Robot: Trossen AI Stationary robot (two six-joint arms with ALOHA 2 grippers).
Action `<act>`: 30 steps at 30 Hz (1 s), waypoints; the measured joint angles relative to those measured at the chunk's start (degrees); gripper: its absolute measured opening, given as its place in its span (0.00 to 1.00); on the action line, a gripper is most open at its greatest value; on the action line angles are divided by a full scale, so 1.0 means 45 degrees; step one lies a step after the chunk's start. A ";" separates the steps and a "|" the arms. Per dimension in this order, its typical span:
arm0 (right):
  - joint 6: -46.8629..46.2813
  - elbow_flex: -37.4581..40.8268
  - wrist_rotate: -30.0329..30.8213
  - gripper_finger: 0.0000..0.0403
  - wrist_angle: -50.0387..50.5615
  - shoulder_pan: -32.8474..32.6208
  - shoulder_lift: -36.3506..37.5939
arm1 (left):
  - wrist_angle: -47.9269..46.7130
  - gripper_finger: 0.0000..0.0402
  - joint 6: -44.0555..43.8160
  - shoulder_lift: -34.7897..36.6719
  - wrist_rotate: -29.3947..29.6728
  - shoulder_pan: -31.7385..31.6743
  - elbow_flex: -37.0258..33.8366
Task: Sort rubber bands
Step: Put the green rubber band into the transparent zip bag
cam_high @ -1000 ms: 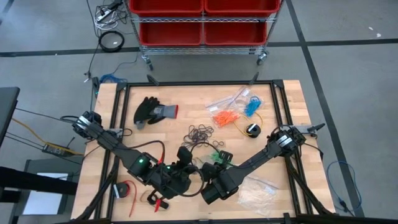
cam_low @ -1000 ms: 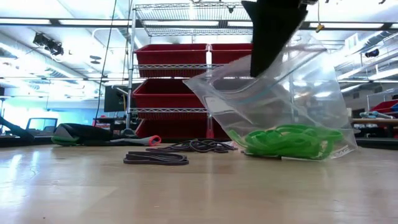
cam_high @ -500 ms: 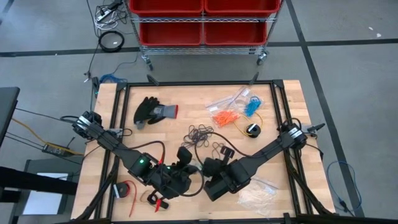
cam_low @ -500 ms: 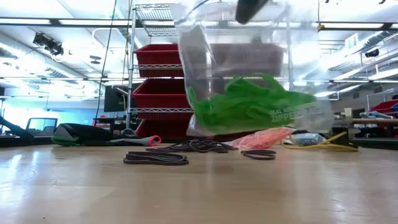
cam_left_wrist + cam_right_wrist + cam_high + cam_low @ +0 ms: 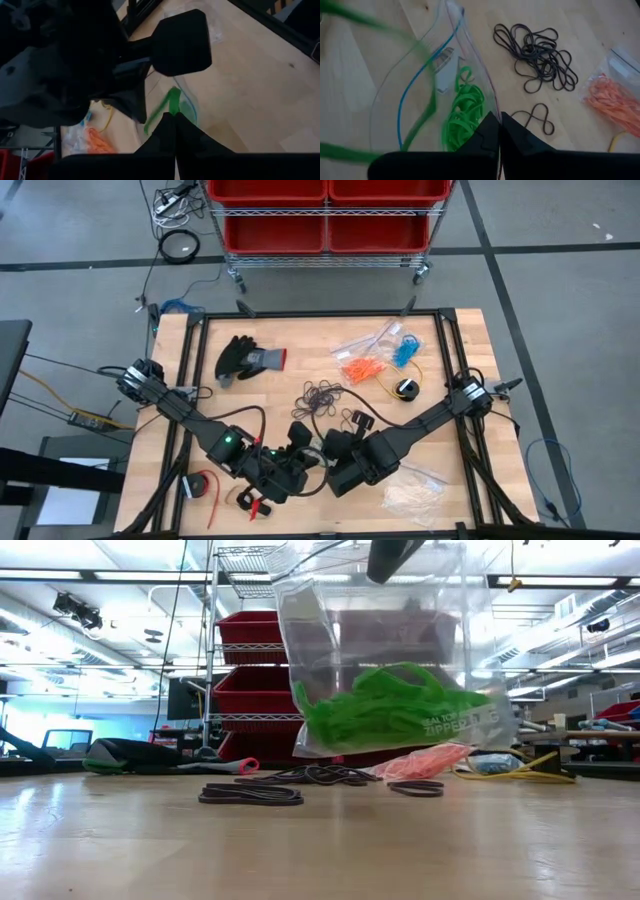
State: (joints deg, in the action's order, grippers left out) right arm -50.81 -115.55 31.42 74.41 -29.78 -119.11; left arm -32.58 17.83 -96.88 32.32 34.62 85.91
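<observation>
A clear zip bag (image 5: 390,660) with green rubber bands (image 5: 395,710) in its lower part hangs above the table, my right gripper (image 5: 498,116) shut on its top. My left gripper (image 5: 175,116), shut, is close beside it near the table's front middle (image 5: 298,438), with one green rubber band (image 5: 170,102) at its fingertips. A heap of black rubber bands (image 5: 535,55) and two stray black bands (image 5: 537,117) lie on the wood. Orange bands (image 5: 362,367) and blue bands (image 5: 405,352) lie in clear bags farther back. My left gripper pinches one green rubber band (image 5: 172,109) at its fingertips; the band stands out from them, slack, beside the bag's mouth. My right gripper pinches the bag's top rim (image 5: 491,102) between its two fingers, slanting down from above. The bag hangs upright below them, clear of the table, its mouth gaping.
A black and grey glove (image 5: 245,358) lies at the far left. A yellow cable with a black spool (image 5: 405,388) lies right of the bands. A clear bag of whitish pieces (image 5: 410,490) is at the near right, and a red roll (image 5: 203,485) at the near left.
My right gripper has gone up with the bag. The bag's bottom, which rested on the table, is now lifted clear, and the bag hangs upright with the green bands bunched in its lower part.
</observation>
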 joint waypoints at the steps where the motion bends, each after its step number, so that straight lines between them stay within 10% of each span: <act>1: 0.0000 0.0000 -0.0010 0.00 -0.0010 0.0000 0.0000 | 0.0000 0.00 -0.0006 0.0000 -0.0049 -0.0001 0.0000; 22: 0.0330 0.0000 -0.0267 0.00 -0.0534 -0.0024 0.0000 | -0.0266 0.01 -0.0118 -0.1248 0.0121 -0.0960 -0.0015; 30: 0.0301 0.0000 -0.0253 0.00 -0.0519 -0.0024 0.0000 | -0.0447 0.18 -0.0969 -0.1234 -0.0342 -0.1264 -0.0010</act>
State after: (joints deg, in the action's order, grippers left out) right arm -49.45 -115.55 30.28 72.07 -29.89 -119.11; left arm -34.59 13.47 -102.43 30.79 28.93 85.86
